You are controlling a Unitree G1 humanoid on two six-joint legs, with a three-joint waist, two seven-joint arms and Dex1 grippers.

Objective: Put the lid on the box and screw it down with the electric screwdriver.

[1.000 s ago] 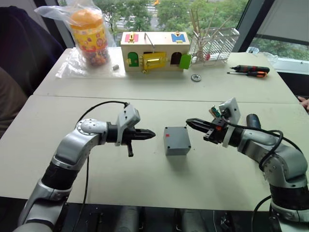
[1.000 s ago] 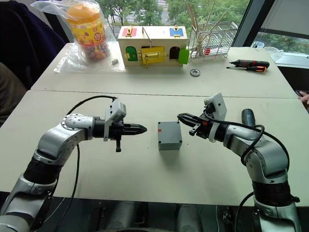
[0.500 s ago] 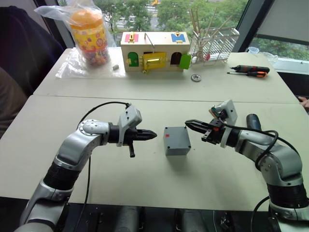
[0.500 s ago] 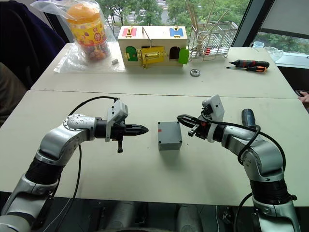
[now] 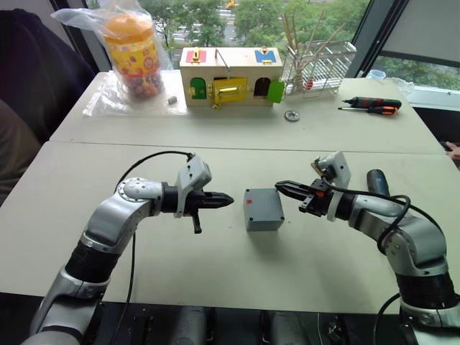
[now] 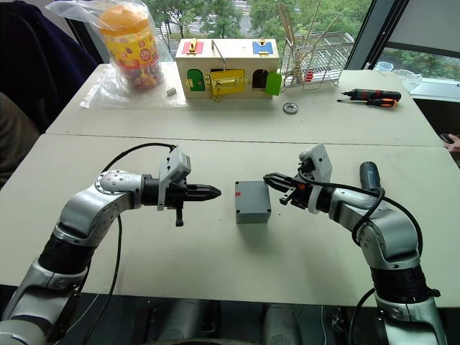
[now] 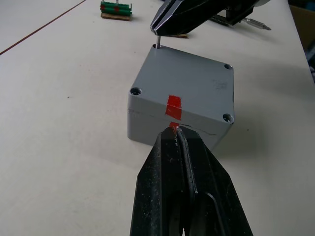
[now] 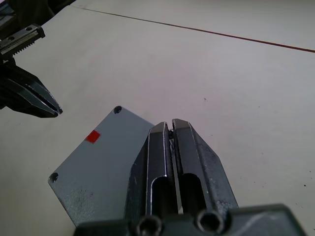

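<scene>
Lid (image 7: pixel 189 86) sits on box (image 5: pixel 263 209). Your right gripper (image 7: pixel 156 30) pinches thin screw (image 7: pixel 158 40) over corner hole; left gripper (image 5: pixel 228 200) closed empty, just beside box.

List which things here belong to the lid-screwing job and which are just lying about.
Job: small grey plastic box; flat grey lid on it; thin metal screw in right gripper; dark blue cylindrical electric screwdriver.
Lying about: wooden box with coloured doors; orange jar in plastic bag; wire rack; black-and-orange hand screwdrivers.
</scene>
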